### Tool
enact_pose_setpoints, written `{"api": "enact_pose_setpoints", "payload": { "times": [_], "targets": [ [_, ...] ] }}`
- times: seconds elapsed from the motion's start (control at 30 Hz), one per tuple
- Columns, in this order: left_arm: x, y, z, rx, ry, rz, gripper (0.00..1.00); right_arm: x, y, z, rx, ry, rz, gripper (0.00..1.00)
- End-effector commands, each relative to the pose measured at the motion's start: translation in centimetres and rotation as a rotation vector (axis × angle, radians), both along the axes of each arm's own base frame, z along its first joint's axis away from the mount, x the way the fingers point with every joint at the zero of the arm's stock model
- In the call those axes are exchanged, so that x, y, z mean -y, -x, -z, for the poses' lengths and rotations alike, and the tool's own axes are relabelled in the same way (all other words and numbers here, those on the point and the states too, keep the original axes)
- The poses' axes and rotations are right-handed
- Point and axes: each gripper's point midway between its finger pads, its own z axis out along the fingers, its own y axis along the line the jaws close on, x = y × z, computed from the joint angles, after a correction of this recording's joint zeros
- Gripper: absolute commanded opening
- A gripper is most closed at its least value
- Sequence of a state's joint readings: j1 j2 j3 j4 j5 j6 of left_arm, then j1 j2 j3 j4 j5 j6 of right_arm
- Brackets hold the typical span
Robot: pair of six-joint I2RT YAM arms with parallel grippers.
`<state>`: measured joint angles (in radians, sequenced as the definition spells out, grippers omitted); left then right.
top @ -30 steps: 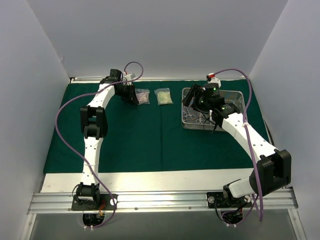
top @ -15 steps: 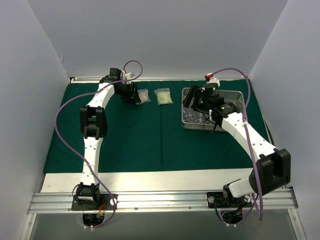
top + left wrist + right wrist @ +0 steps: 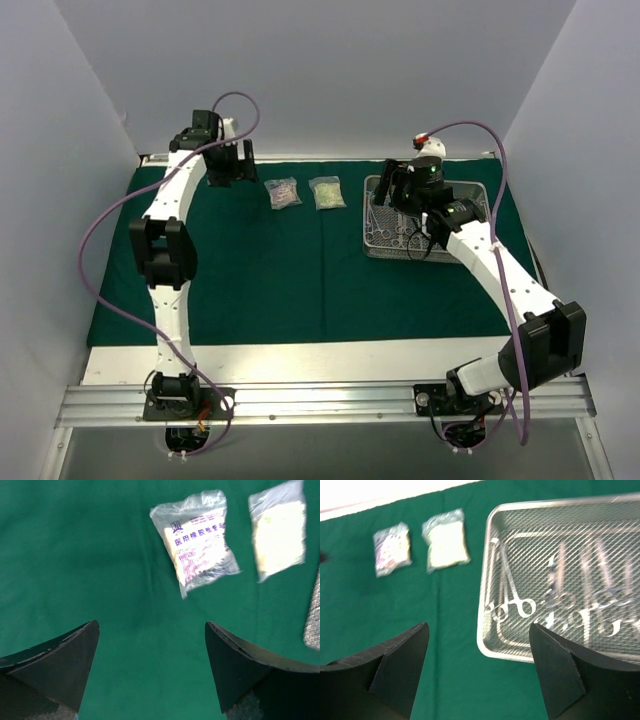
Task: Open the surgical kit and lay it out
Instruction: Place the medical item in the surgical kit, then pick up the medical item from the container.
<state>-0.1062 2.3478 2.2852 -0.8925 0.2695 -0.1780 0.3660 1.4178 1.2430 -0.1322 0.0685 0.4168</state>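
Cloth point(image 3: 260, 270) spread flat on the surface; left gripper point(image 3: 151, 627) and right gripper point(image 3: 479, 627) both wide, holding nothing.
The tray point(image 3: 380, 255) sits at 2 o'clock on the cloth. The printed packet point(image 3: 200, 542) and pale packet point(image 3: 280, 530) lie side by side, apart, at 12 o'clock. In the top view the right arm point(image 3: 480, 255) crosses the tray's near right part, hiding it. Instruments point(image 3: 520, 605) lie in the tray, blurred, their count unclear. The wrist views cut the tray off at their edges. Since a second ago the left gripper has spread its jaws and pulled back from the printed packet toward 10 o'clock.
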Motion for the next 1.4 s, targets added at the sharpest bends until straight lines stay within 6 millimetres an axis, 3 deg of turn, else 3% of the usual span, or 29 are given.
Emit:
{"api": "enact_pose_setpoints", "payload": {
  "times": [0.0,0.03,0.07,0.1,0.13,0.2,0.23,0.33,0.37,0.4,0.43,0.5,0.53,0.6,0.7,0.77,0.97,1.17,1.37],
  "targets": [
    [-2.5,2.1,-7.0,0.076,-0.056,-0.14,0.97,3.2,-1.0,-4.6,0.137,0.104,0.095,0.77],
    [-3.3,2.8,-9.1,0.118,-0.082,-0.169,0.95,3.5,-1.1,-4.8,0.144,0.122,0.101,0.78],
    [-3.8,3.4,-9.9,0.129,-0.099,-0.19,0.94,3.8,-1.3,-5.1,0.148,0.126,0.11,0.82],
    [-4.4,4.3,-9.4,0.112,-0.121,-0.207,0.94,4.0,-1.5,-4.9,0.142,0.134,0.113,0.94],
    [-5.0,5.3,-11.7,0.155,-0.131,-0.226,0.94,4.3,-1.6,-4.7,0.133,0.143,0.127,1.0],
    [-6.2,7.0,-11.6,0.147,-0.181,-0.264,0.94,4.8,-2.2,-4.2,0.117,0.146,0.139,1.0],
    [-7.2,8.2,-13.6,0.188,-0.206,-0.301,0.94,4.7,-2.4,-3.8,0.101,0.147,0.133,1.0],
    [-8.8,11.5,-15.1,0.209,-0.226,-0.358,0.94,5.0,-3.7,-2.0,0.03,0.167,0.116,1.0],
    [-9.6,12.4,-15.5,0.219,-0.237,-0.394,0.94,5.2,-4.4,-0.4,-0.012,0.183,0.117,1.0],
    [-10.0,13.8,-17.2,0.261,-0.229,-0.408,0.94,5.3,-4.8,-0.2,-0.024,0.187,0.113,0.95],
    [-10.7,14.9,-16.0,0.237,-0.248,-0.407,0.94,5.3,-5.3,1.2,-0.058,0.196,0.1,0.93],
    [-11.5,16.9,-18.0,0.316,-0.262,-0.425,0.94,5.5,-5.9,1.9,-0.076,0.204,0.093,0.83],
    [-12.1,18.0,-16.4,0.29,-0.29,-0.436,0.94,5.7,-6.3,2.5,-0.087,0.21,0.086,0.8],
    [-12.9,19.6,-17.3,0.329,-0.311,-0.461,0.94,5.9,-7.0,4.0,-0.112,0.235,0.07,0.73],
    [-13.4,21.3,-15.7,0.283,-0.343,-0.466,0.94,6.1,-7.8,6.7,-0.159,0.258,0.041,0.61],
    [-13.3,22.1,-14.2,0.245,-0.347,-0.457,0.94,6.0,-8.2,9.0,-0.206,0.285,0.011,0.52],
    [-13.1,24.1,-13.0,0.228,-0.335,-0.452,0.94,5.0,-8.7,13.8,-0.287,0.337,-0.122,0.29],
    [-12.9,24.6,-11.6,0.198,-0.326,-0.445,0.94,2.5,-8.7,16.0,-0.3,0.302,-0.259,0.28],
    [-12.5,24.5,-11.0,0.185,-0.308,-0.437,0.94,1.2,-8.6,17.6,-0.317,0.296,-0.341,0.27]
  ]
}}
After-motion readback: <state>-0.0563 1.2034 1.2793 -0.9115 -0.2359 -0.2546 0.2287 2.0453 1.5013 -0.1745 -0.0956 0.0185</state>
